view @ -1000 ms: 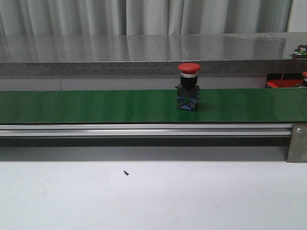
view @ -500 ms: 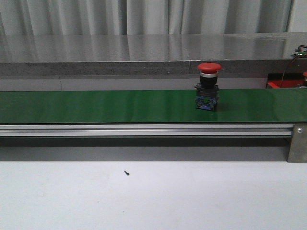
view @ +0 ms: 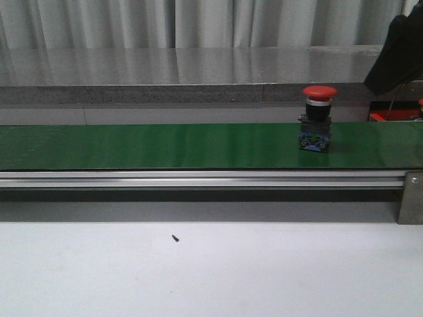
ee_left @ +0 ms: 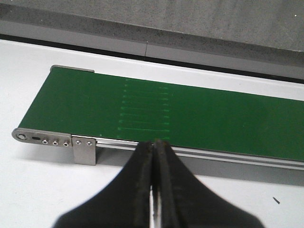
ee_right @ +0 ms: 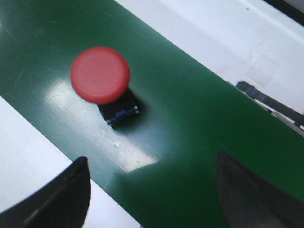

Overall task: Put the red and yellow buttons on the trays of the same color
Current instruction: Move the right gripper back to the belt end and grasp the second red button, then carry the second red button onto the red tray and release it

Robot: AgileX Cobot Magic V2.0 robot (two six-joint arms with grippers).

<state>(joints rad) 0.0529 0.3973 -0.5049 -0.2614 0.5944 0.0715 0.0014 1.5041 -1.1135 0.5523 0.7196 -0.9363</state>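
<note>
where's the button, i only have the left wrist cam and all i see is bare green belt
Observer: The red button stands upright on the green belt toward its right end in the front view, outside your frame.
Operator: is the right arm near it
Observer: Yes. The right wrist view looks straight down on the button's red cap, and the right gripper is open, with the button ahead of its fingers, not between them.
Operator: any tray around
Observer: The front view shows something red behind the belt at the far right edge; I cannot tell if it is the tray.
</note>
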